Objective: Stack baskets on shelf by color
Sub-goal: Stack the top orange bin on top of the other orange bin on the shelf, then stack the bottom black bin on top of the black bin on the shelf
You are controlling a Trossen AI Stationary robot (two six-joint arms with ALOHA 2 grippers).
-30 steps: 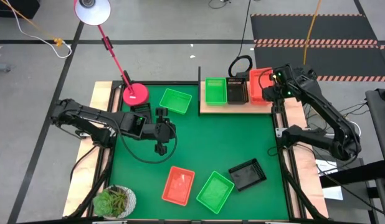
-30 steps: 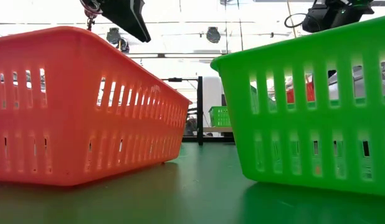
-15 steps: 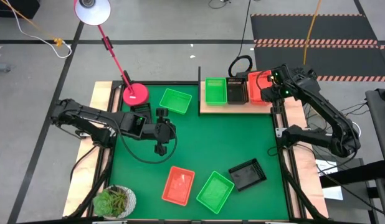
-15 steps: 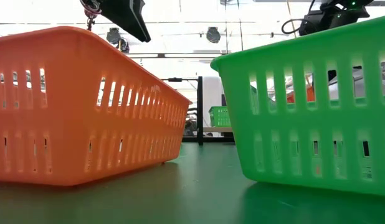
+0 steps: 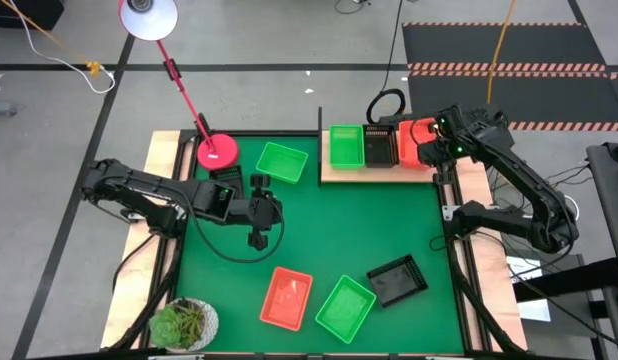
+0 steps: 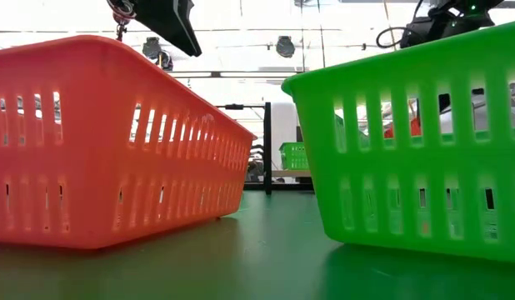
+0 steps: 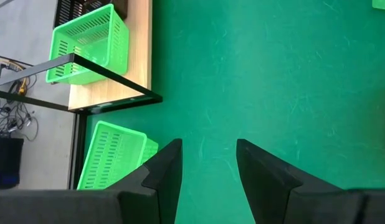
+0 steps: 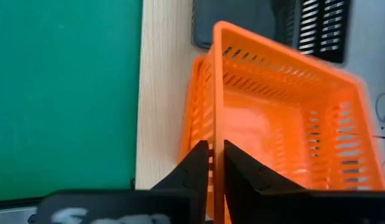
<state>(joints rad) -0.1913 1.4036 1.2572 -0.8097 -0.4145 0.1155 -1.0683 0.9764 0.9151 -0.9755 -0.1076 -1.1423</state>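
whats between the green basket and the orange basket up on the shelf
A black basket sits between the green basket and the orange basket on the shelf, seen in the high view. The right gripper is at the orange one.

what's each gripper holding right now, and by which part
The right gripper straddles the rim of the orange basket on the shelf; whether it grips cannot be told. The left gripper is open and holds nothing.

Three plastic mesh baskets (image 5: 374, 146) are placed side by side on the flat light-wood shelf board (image 5: 377, 174) at the far right. Another mesh basket (image 5: 282, 161) is set left of it, and three more (image 5: 343, 295) are laid near.
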